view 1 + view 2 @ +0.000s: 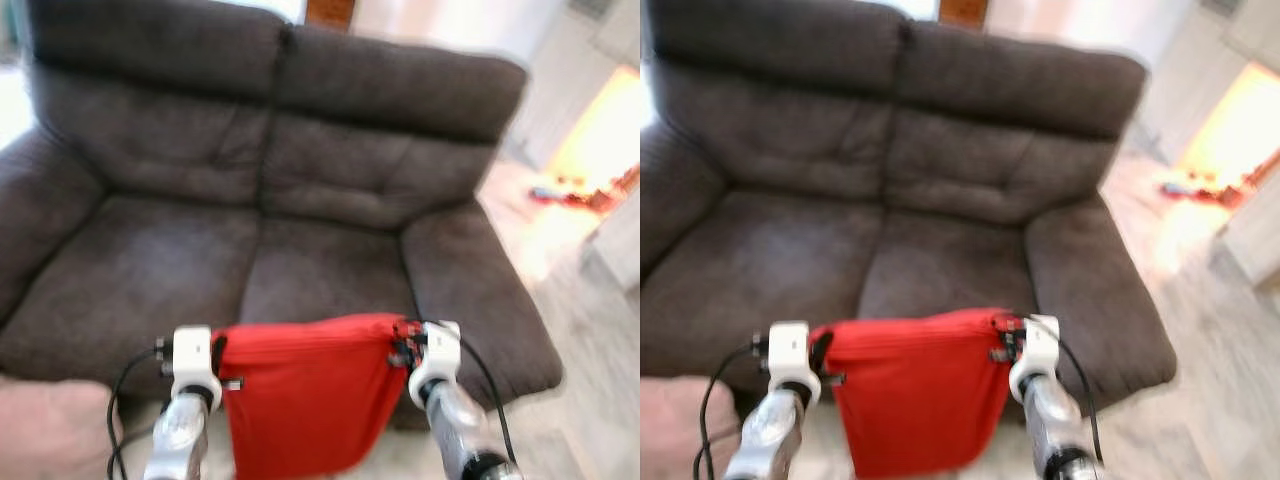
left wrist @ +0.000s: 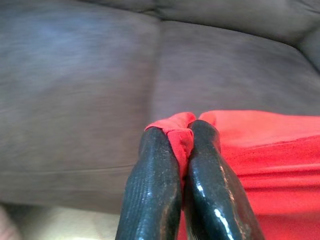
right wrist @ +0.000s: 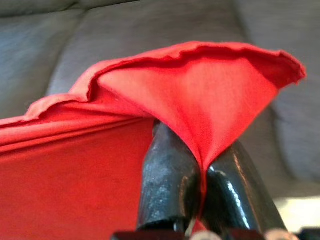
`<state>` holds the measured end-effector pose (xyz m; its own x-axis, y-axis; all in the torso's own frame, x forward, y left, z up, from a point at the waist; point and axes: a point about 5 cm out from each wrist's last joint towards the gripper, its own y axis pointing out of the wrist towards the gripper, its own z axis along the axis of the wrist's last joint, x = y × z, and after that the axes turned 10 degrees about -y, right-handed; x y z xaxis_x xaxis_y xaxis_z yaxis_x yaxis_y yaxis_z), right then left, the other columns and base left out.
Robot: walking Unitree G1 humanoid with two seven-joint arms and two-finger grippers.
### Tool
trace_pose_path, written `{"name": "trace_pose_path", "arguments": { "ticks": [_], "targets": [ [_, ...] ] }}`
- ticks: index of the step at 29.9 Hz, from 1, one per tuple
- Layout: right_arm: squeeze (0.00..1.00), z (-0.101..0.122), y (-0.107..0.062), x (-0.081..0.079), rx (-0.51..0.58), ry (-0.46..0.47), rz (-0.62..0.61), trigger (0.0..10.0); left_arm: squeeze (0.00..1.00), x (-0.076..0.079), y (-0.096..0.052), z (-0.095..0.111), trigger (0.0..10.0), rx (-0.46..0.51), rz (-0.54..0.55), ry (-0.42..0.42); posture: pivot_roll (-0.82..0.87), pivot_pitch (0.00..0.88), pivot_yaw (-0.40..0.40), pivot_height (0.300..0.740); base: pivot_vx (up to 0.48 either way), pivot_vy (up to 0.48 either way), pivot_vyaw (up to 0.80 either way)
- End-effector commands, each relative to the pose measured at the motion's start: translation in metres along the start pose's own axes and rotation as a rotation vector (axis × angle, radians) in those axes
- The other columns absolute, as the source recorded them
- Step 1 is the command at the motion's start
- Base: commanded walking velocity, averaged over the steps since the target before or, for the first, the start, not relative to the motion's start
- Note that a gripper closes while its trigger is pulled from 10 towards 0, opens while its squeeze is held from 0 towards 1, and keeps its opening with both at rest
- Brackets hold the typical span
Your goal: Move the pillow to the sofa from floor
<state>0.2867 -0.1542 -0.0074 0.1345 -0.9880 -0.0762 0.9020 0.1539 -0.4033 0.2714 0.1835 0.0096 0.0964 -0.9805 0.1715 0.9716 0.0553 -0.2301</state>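
The left end effector (image 2: 182, 150) and the right end effector (image 3: 202, 172) each pinch an upper corner of the red pillow (image 1: 305, 395), fingers closed on the fabric, so it hangs flat and stretched between them, likely to carry it clear of the floor. It hangs just before the front edge of the dark sofa (image 1: 150, 270), opposite the seam between the two seat cushions.

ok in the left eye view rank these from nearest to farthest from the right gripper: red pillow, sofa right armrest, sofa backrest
1. red pillow: its corner is clamped in the right gripper.
2. sofa right armrest: just beyond, to the robot's right.
3. sofa backrest: farthest, at the rear.
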Motion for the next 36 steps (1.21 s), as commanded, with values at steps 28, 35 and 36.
{"name": "trace_pose_path", "arguments": {
  "ticks": [28,35,36],
  "targets": [
    [0.0,0.044,0.003,0.022,0.235,-0.011,-0.091,10.0,0.0,0.003,0.003,0.063,10.0,0.299,-0.019,0.145,0.21,0.0,-0.156,0.74,0.0,0.0,-0.04],
    [0.0,0.043,0.003,0.023,0.234,-0.014,-0.088,10.0,0.0,0.002,0.001,0.062,10.0,0.289,-0.013,0.159,0.22,0.0,-0.159,0.74,0.0,-0.375,0.0],
    [0.0,0.043,0.003,0.023,0.235,-0.014,-0.088,10.0,0.0,0.001,0.0,0.062,10.0,0.289,-0.009,0.158,0.21,0.0,-0.159,0.74,0.0,-0.454,0.0]
  ]
}}
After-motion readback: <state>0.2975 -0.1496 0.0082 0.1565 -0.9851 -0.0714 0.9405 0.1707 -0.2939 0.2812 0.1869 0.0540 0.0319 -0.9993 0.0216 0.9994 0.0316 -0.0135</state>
